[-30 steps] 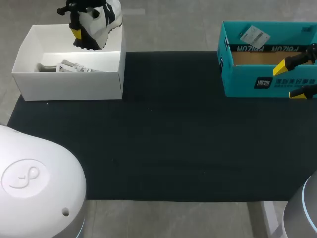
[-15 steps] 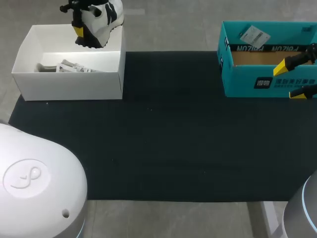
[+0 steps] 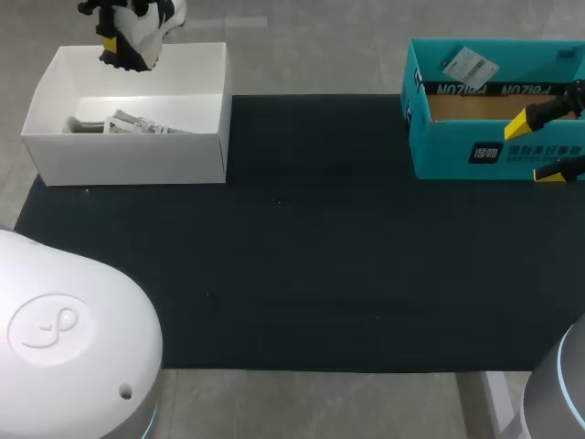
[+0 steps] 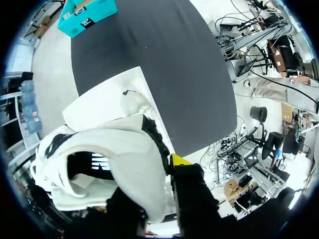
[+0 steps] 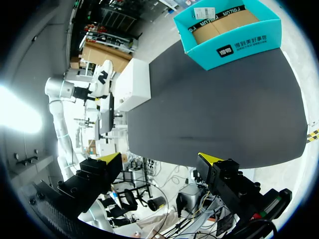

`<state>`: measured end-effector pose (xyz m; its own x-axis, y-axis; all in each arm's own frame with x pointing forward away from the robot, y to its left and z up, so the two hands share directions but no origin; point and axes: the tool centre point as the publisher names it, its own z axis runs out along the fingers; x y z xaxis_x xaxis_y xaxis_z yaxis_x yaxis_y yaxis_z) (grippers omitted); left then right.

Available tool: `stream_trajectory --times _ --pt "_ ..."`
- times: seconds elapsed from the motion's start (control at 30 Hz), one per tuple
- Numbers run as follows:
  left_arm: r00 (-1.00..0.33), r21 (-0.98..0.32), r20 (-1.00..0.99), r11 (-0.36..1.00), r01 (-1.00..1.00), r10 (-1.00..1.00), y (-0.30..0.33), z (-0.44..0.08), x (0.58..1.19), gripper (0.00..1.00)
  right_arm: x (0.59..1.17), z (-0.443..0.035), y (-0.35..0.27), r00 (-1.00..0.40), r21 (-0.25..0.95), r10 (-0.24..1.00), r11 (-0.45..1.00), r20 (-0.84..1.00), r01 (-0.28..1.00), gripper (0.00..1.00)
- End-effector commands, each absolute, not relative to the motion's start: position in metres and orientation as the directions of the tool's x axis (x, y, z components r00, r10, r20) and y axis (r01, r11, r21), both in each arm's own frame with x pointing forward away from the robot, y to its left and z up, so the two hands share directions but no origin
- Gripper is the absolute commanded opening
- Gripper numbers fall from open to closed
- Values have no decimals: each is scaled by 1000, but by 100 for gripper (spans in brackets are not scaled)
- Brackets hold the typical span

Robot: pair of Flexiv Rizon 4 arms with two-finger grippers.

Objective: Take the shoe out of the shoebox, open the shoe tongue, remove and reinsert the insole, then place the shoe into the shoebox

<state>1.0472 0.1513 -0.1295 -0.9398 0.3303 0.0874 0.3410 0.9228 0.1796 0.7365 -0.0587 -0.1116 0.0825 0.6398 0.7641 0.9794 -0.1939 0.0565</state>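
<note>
Black mat (image 3: 320, 256) lies below; left hand (image 4: 154, 181) clamps shoe (image 4: 114, 159), opening visible only wrist-side; right hand (image 5: 159, 158) apart.

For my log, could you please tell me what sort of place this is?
Probably a robot test bench: a black mat, a white box, a teal box, and my left claw holding a shoe.

I see the shoe (image 4: 124, 164) as smooth white leather-like stuff with black trim, faintly shiny. The white box (image 3: 128, 155) looks like matt card. The teal box (image 3: 439, 151) is printed card, raw brown inside. The counter (image 3: 320, 265) wears a dark, matt, cloth-like cover. My right hand (image 5: 159, 159) is matt black with yellow tips.
</note>
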Motion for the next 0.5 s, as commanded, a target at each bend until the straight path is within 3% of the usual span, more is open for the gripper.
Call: stream_trajectory --times 0.03,0.5 --pt "-951 166 58 936 310 304 186 -135 1068 0 736 -112 -58 84 57 641 -196 763 979 100" --pt "-975 283 30 934 220 220 255 -139 1155 0 736 -112 -58 84 57 641 -196 763 979 100"
